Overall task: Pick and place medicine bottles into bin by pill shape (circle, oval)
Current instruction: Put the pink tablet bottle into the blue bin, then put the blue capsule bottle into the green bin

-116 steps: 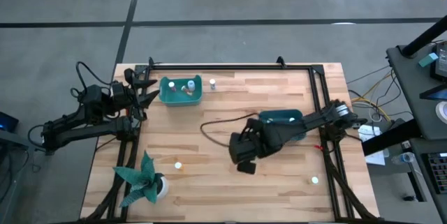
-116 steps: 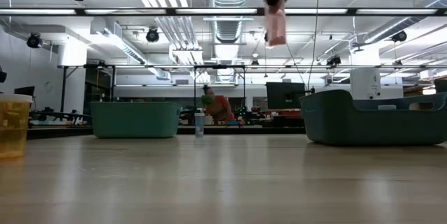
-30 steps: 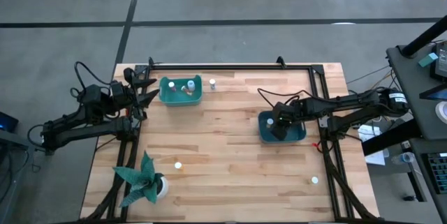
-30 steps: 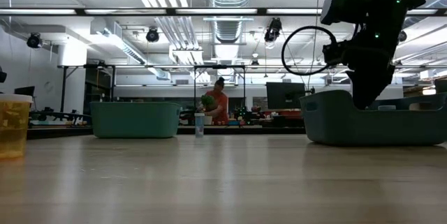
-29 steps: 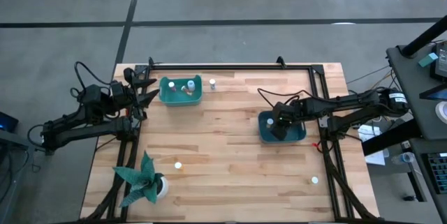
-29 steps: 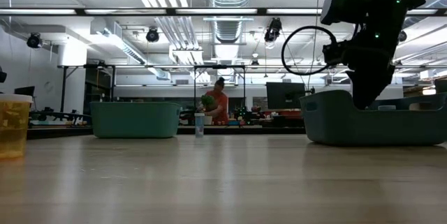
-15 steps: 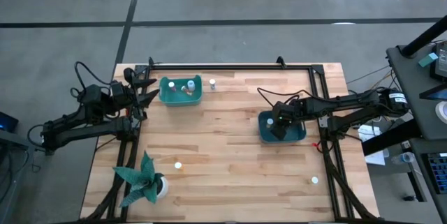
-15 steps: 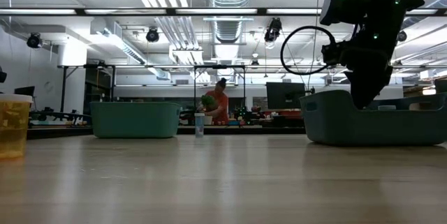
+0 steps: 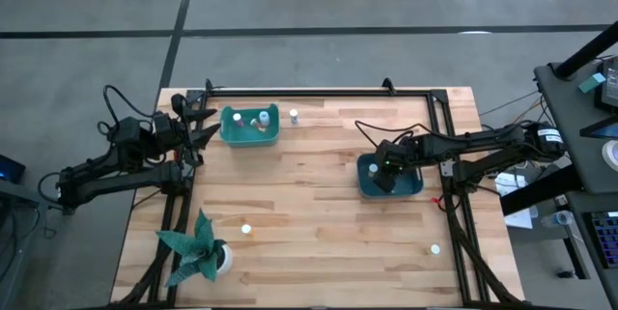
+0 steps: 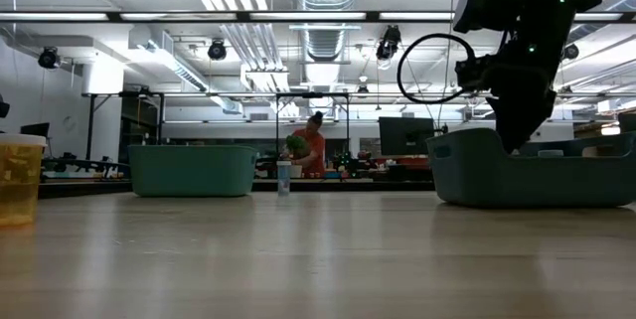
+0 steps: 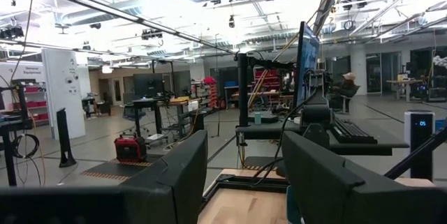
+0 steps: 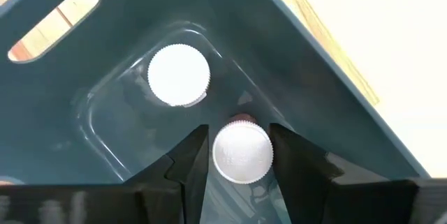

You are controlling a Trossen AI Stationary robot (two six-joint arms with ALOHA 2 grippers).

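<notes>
Right gripper [image 12: 241, 155] sits down inside the right teal bin [image 9: 410, 185], fingers parted on either side of a bottle [image 12: 242, 153] standing beside another bottle [image 12: 178, 75]; whether they are gripping it I cannot tell. Left bin [image 9: 232, 134] holds a few; three loose bottles [image 9: 246, 228] lie out on the table [image 9: 319, 213], so roughly half remains. Left gripper [image 11: 244, 175] waits open at the table's far-left corner, empty.

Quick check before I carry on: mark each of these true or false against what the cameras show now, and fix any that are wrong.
1. The right gripper is inside the right teal bin. True.
2. That bin is empty. False: the right wrist view shows two bottles in it.
3. A bottle stands on the table beside the far teal bin. True.
4. The left gripper is over the paper plant. False: it waits at the table's left edge.
</notes>
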